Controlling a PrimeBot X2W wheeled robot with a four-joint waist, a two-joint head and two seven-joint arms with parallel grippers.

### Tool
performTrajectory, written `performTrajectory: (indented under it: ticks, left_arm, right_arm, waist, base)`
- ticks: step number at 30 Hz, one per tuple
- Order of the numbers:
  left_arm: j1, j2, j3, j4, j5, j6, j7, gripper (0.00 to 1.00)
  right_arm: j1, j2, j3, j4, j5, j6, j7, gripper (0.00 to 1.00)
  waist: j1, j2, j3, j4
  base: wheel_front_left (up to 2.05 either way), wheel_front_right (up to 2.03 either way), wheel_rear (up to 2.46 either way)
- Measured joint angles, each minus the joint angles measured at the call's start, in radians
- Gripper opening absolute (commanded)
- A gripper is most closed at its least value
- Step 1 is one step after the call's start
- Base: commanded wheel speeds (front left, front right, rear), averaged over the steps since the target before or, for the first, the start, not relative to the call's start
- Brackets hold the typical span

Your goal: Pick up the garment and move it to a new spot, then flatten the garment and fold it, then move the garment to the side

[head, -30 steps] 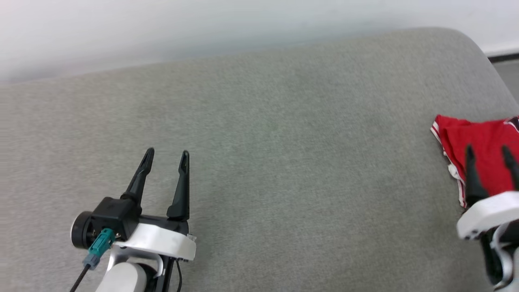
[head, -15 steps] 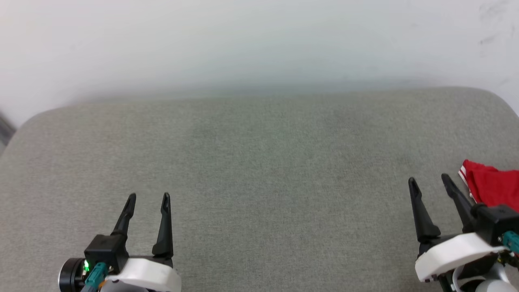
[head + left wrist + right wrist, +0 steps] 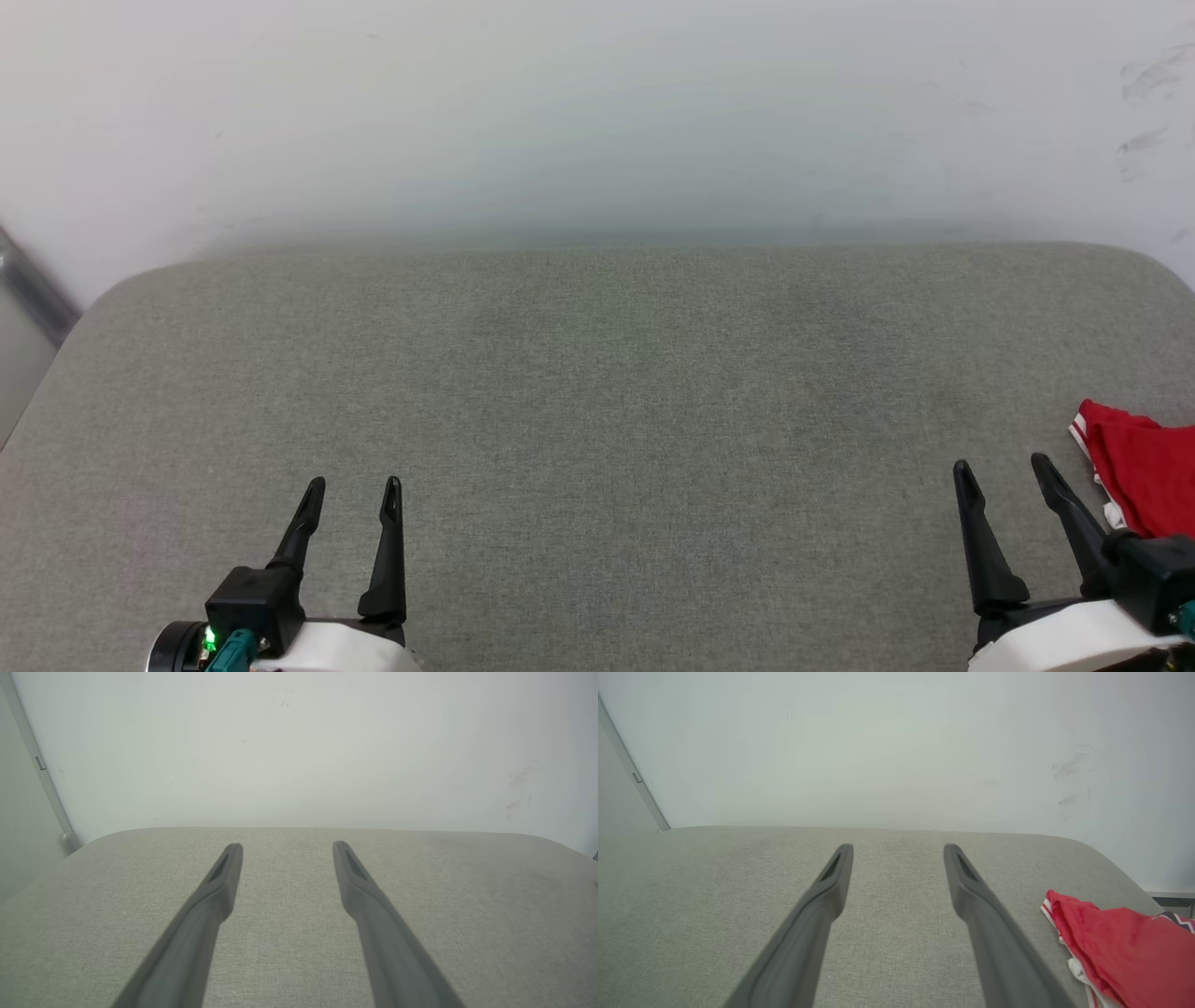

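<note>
The pale wall (image 3: 597,112) behind fills the upper part of my view. It is bare but for a few scuffs and stands back from anything I need to reach. Below it spreads the grey fabric-covered surface (image 3: 597,392), wide and round-cornered. I see nothing lying on the stretch between my two claws, so I judge there is room there for laying out and folding.

The garment (image 3: 1139,467) lies bunched in a red heap at the right edge of the surface. It is just beside my right claw, on its outer side, and part of it runs out of the head view. The cloth looks thin, soft and light. I expect it to sag and drape when lifted, and to slip between narrow fingers if I pinch only a single smooth layer. The white striped trim (image 3: 1046,909) along its near edge looks thicker and doubled, so I would take hold there. The heap sits close to the edge of the surface, and a careless drag outward could pull it off.

My right claw (image 3: 1001,464) hangs over bare cloth with its jaws spread wide, holding nothing. My left claw (image 3: 354,485) is just as wide and empty, well apart from the garment.
</note>
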Motion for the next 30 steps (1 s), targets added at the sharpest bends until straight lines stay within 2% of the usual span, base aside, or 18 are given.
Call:
performTrajectory:
  ticks: [17, 18, 22, 30]
  left_arm:
    - [-0.001, -0.027, 0.023, 0.036, 0.031, -0.033, 0.0, 1.0]
    - [0.0, -0.029, 0.024, 0.042, 0.03, -0.035, 0.0, 0.0]
    - [0.017, -0.04, 0.019, 0.073, 0.021, -0.036, 0.005, 0.0]
    - [0.017, -0.054, 0.045, 0.09, -0.119, -0.054, 0.042, 0.0]
  right_arm:
    - [0.001, 0.007, 0.001, 0.002, 0.013, 0.0, 0.005, 1.0]
    - [0.002, 0.007, 0.001, 0.003, 0.013, 0.0, 0.005, 0.0]
    - [0.01, 0.008, 0.004, 0.037, 0.021, 0.0, 0.006, 0.0]
    - [0.004, 0.008, 0.005, 0.077, 0.183, 0.0, 0.012, 0.0]
  waist:
    - [0.0001, 0.0, 0.004, -0.005]
    - [0.0, 0.0, 0.004, -0.005]
    - [0.0002, 0.0, 0.004, -0.006]
    - [0.0002, 0.0, 0.007, -0.007]
  base:
    - [0.0, 0.0, 0.0]
    - [0.0, 0.0, 0.0]
    - [0.0, 0.0, 0.0]
    - [0.0, 0.0, 0.0]
